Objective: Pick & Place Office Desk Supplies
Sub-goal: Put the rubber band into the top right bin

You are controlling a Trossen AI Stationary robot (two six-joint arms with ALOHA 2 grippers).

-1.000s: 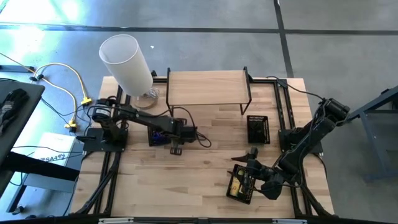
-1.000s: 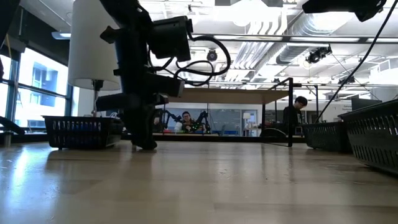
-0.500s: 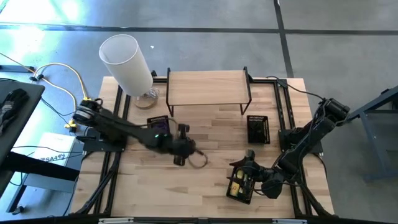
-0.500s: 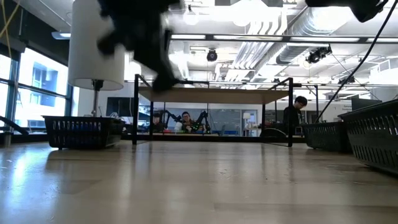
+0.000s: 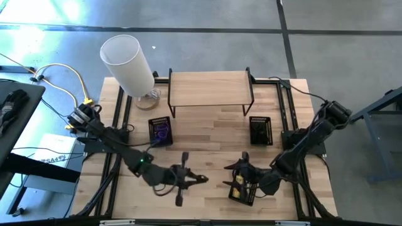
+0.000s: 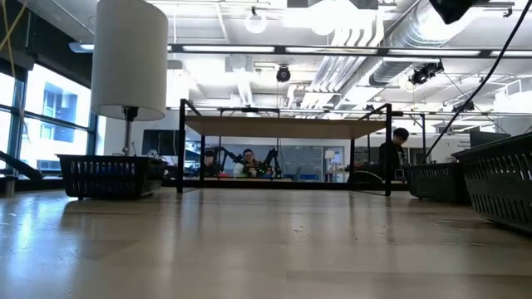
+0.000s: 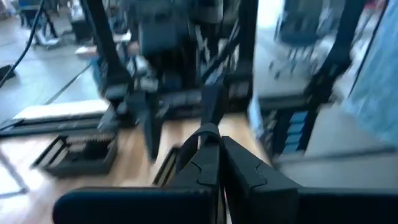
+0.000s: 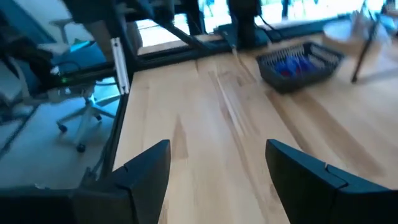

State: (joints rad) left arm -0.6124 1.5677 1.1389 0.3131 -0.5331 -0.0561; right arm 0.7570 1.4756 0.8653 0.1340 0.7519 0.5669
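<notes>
In the high view my left gripper [image 5: 202, 179] is out over the near middle of the table, pointing toward the right arm. In the left wrist view its fingers [image 7: 210, 132] are shut, and a thin dark loop shows at their tips. My right gripper [image 5: 233, 171] stands open beside the near right mesh tray [image 5: 242, 189], which holds small yellow pieces. In the right wrist view its fingers [image 8: 217, 149] spread wide over bare wood. Purple and blue band loops lie in the left mesh tray [image 5: 160, 130], seen far off in the right wrist view [image 8: 298, 62].
A third black mesh tray [image 5: 260, 130] sits right of centre. A wooden shelf on black legs [image 5: 210, 88] stands at the far edge, with a tall white cylinder [image 5: 129, 63] at the far left. Bare wood lies between the two grippers. People show in the room behind the table.
My left arm has swung away from the left mesh tray toward the table's near edge and to the right, rising out of the low view. My right gripper has shifted a little to the left, near the tray with the yellow pieces.
</notes>
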